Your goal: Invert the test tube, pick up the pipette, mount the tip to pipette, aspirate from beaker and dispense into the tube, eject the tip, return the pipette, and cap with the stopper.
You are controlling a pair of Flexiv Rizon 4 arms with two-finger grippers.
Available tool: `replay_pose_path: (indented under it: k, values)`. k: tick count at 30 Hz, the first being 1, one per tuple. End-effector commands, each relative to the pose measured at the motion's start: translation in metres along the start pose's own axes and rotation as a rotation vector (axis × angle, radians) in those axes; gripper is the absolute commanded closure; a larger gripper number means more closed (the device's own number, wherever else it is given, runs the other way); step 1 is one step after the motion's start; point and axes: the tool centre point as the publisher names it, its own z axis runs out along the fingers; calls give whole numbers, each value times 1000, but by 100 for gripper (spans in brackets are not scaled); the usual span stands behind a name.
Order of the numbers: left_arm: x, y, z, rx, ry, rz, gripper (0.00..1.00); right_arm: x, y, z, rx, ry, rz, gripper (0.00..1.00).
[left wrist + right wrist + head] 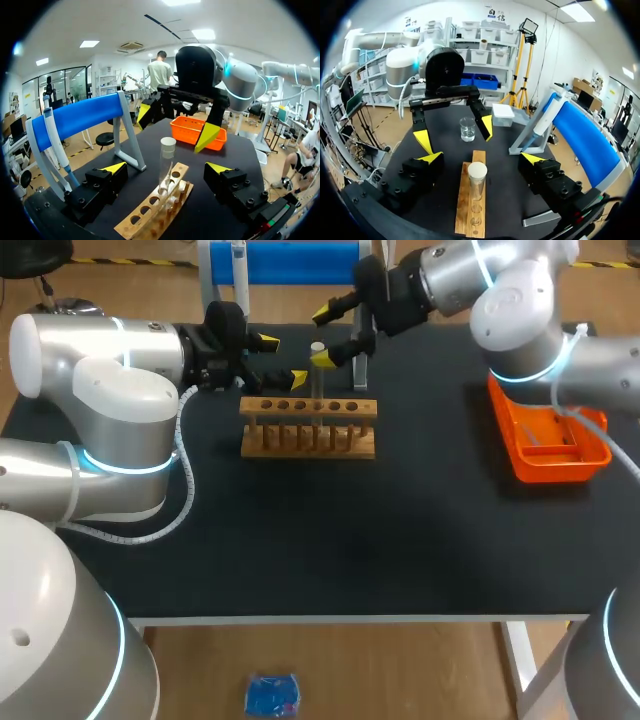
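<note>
Left claw [165,170]: spread wide, empty, the test tube [166,159] just ahead.
Right claw [481,159]: spread wide, test tube inside the gap, untouched.

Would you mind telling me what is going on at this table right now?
Two robot arms face each other over a wooden rack on the black table. A test tube stands upright in the rack with a white stopper on top. The left gripper and the right gripper are both open close to the tube, and neither holds anything. The pipette hangs on its blue stand, and a beaker stands near the rack's end.
</note>
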Motion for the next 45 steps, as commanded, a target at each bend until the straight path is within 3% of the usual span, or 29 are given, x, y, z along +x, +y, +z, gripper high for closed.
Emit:
replay_pose_path:
  k: [1,11,20,21,22,23,24,25,35,45]
  values:
    - [0,1,0,2,-1,-1,0,4,-1,-5,-47,-1,0,0]
    - [0,1,0,2,-1,-1,0,1,9,-14,-259,53,52,0]
    - [0,1,0,2,-1,-1,0,2,15,-16,-371,95,66,0]
    - [0,1,0,2,-1,-1,0,2,16,-16,-388,107,71,16]
    - [0,1,0,2,-1,-1,0,2,17,-17,-397,115,73,54]
    - [0,1,0,2,-1,-1,0,3,18,-17,-408,118,72,68]
    - [0,1,0,2,-1,-1,0,3,18,-17,-426,132,75,94]
    - [0,1,0,2,-1,-1,0,4,19,-17,-434,137,76,100]
    - [0,1,0,2,-1,-1,0,6,22,-18,-529,191,82,100]
    - [0,1,0,2,-1,-1,0,9,24,-10,-530,210,79,100]
